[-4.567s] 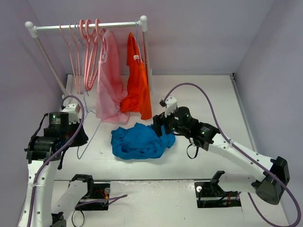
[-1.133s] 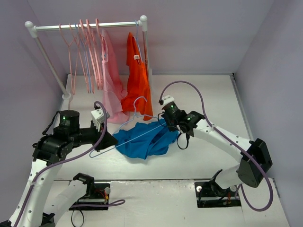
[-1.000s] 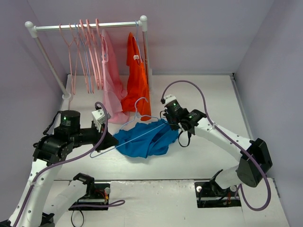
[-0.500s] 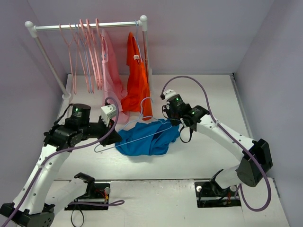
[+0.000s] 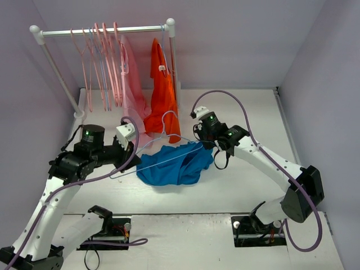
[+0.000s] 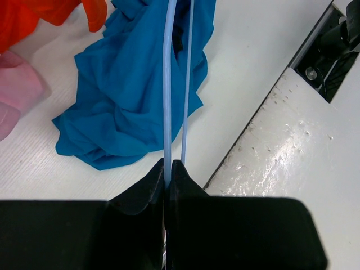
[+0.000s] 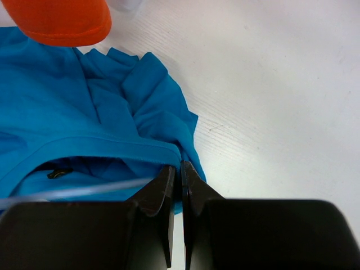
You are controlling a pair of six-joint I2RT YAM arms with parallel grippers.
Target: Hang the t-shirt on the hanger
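Left wrist view: the left end effector (image 6: 167, 169), closed on the hanger (image 6: 166, 84), is threading it into the t-shirt (image 6: 124, 101) on the table (image 6: 253, 67), whose neck edge the right end effector (image 7: 181, 169) pinches; next, the hanger likely needs sliding deeper inside.

Bright, even, diffuse light with a slight lilac cast in the top view. Shadows are soft and faint around the t-shirt (image 5: 169, 169). Left wrist: glare patch on the glossy white ledge (image 6: 281, 163) right of the jaws; jaw bodies near-black, detail lost. Right wrist: cloth above the jaws is sharp, hanger (image 7: 73, 191) wire left of them smeared.
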